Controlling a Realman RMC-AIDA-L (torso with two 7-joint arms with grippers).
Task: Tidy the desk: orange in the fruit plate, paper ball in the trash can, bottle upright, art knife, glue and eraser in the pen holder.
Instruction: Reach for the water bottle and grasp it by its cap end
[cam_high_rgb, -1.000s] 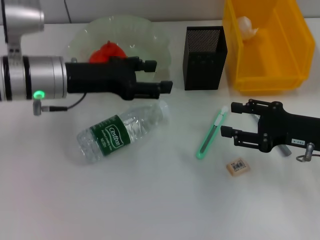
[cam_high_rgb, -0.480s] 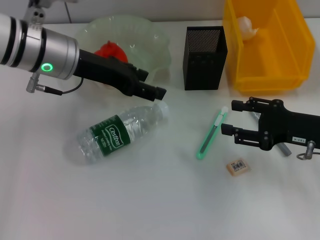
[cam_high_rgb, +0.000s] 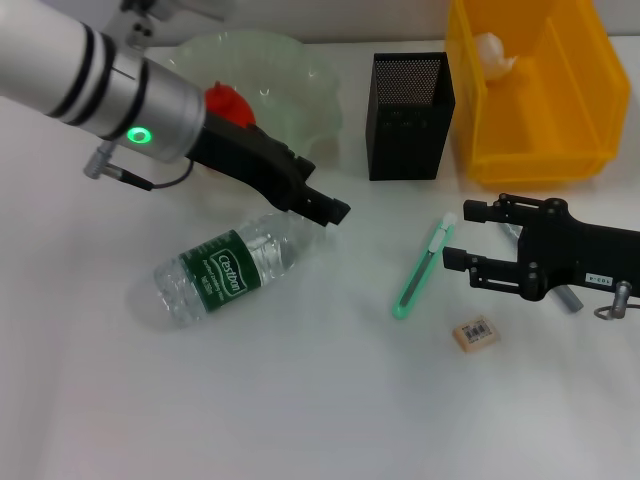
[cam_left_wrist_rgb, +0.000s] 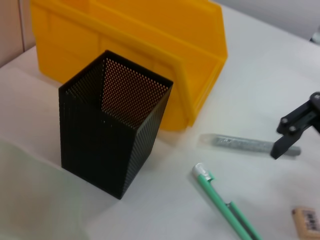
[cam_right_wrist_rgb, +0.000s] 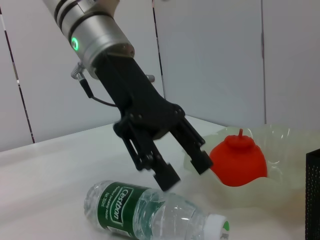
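A clear bottle (cam_high_rgb: 235, 265) with a green label lies on its side; it also shows in the right wrist view (cam_right_wrist_rgb: 150, 212). My left gripper (cam_high_rgb: 325, 205) is open and empty, tilted down just above the bottle's cap end, as the right wrist view (cam_right_wrist_rgb: 185, 170) shows. The orange (cam_high_rgb: 228, 100) sits in the pale green fruit plate (cam_high_rgb: 300, 70). My right gripper (cam_high_rgb: 458, 238) is open and empty beside the green art knife (cam_high_rgb: 420, 270). The eraser (cam_high_rgb: 476, 334) lies in front of it. The grey glue stick (cam_left_wrist_rgb: 250, 143) lies behind its fingers. The paper ball (cam_high_rgb: 492, 50) is in the yellow bin (cam_high_rgb: 530, 150).
The black mesh pen holder (cam_high_rgb: 408, 115) stands between the plate and the yellow bin and looks empty in the left wrist view (cam_left_wrist_rgb: 112, 135). The white desk stretches toward me in front of the bottle and eraser.
My left arm has swung from level in front of the plate to pointing down, its gripper now right over the bottle's cap end. The right arm and all objects have not moved.
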